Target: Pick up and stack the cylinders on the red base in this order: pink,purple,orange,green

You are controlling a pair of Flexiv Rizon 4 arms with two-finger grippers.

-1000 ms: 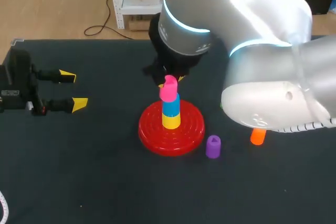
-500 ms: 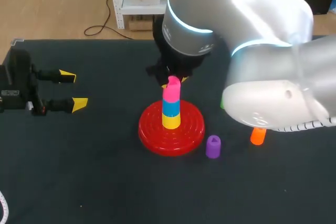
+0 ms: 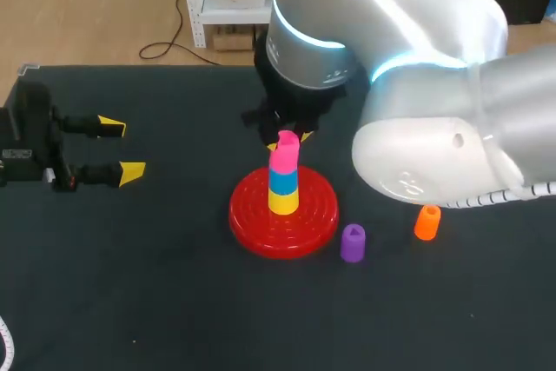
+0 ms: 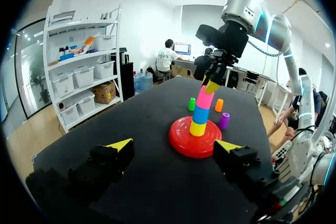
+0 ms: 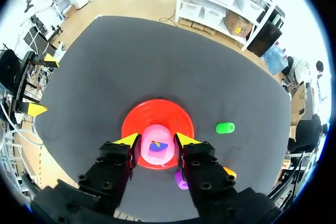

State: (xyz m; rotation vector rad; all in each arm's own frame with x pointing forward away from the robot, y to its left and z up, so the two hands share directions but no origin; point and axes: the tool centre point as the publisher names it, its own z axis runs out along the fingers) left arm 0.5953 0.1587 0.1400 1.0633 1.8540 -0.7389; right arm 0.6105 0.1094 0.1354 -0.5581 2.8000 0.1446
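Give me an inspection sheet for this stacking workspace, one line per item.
Surface: dark table, matte and flat.
Job's things: red base carries a yellow cylinder, then a blue cylinder, with the pink cylinder on top. The purple cylinder and orange cylinder stand on the table beside the base. The green cylinder stands farther off.
Clutter: nothing seen.
Grippers: right gripper has its fingers shut on the pink cylinder's top. The left gripper is open and holds nothing, near the table's left edge.
Cables: white cable along the right arm.
Surroundings: nothing seen reaching over the table.
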